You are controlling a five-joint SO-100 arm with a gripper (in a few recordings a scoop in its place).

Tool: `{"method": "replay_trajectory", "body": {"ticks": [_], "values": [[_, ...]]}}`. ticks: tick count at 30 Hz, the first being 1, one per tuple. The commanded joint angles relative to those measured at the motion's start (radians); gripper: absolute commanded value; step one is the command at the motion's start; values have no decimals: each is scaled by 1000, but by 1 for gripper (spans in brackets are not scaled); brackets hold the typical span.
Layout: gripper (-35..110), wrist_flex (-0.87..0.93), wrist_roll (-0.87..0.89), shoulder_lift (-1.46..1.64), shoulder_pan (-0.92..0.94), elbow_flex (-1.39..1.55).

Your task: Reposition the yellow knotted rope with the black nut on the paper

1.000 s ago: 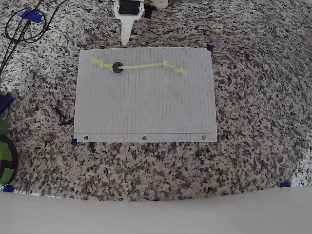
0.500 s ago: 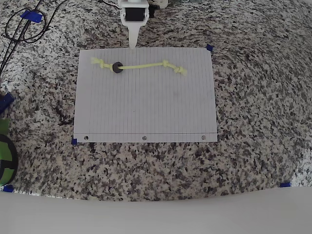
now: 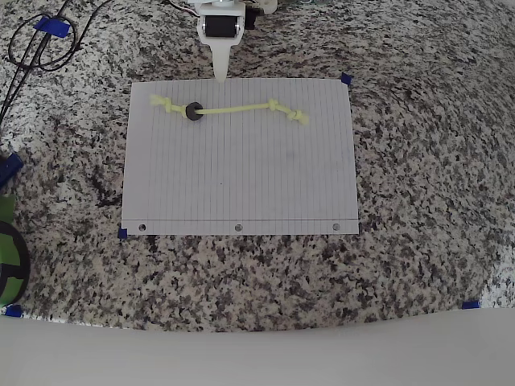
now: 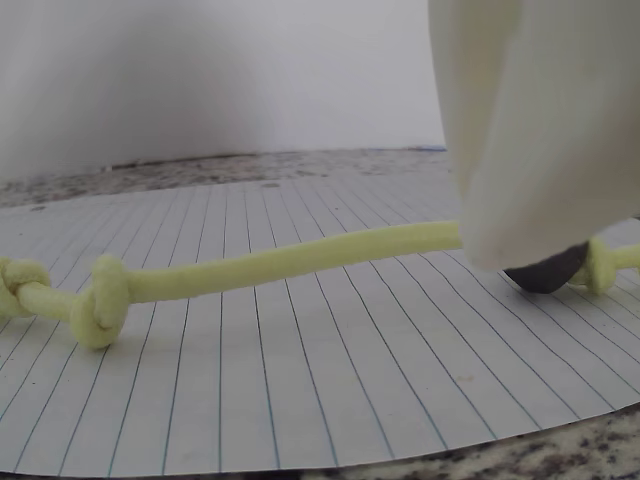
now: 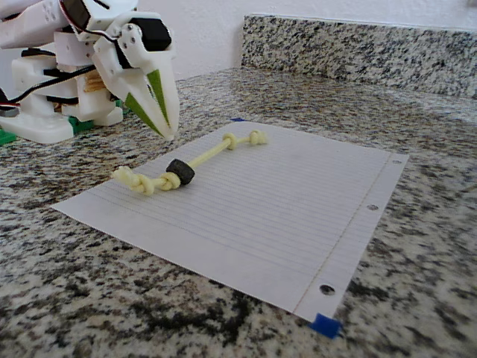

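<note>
The yellow knotted rope (image 3: 233, 108) lies almost straight across the far part of the paper (image 3: 241, 173), with the black nut (image 3: 192, 111) threaded near its left knot. My white gripper (image 3: 221, 77) is shut, its tip over the paper's far edge, just behind the nut and apart from the rope. In the fixed view the gripper (image 5: 170, 133) hangs a little above the counter behind the nut (image 5: 179, 172) and rope (image 5: 212, 154). In the wrist view a finger (image 4: 530, 130) covers most of the nut (image 4: 548, 272); the rope (image 4: 260, 268) runs across the paper (image 4: 330, 380).
Blue tape (image 3: 346, 79) marks the paper's corners. Black cables (image 3: 36, 48) loop at the far left of the granite counter. A green and black object (image 3: 8, 257) sits at the left edge. The arm's base (image 5: 45, 112) and a backsplash (image 5: 358, 45) stand behind the paper.
The gripper has shifted slightly right and come forward to the paper's far edge. Rope and nut have not moved.
</note>
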Motion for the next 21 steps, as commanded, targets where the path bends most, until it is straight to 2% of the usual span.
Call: {"method": "replay_trajectory", "body": {"ticks": [1,21], "values": [[0,8,-9,3,0,11],[0,43,-9,3,-25,3]]}}
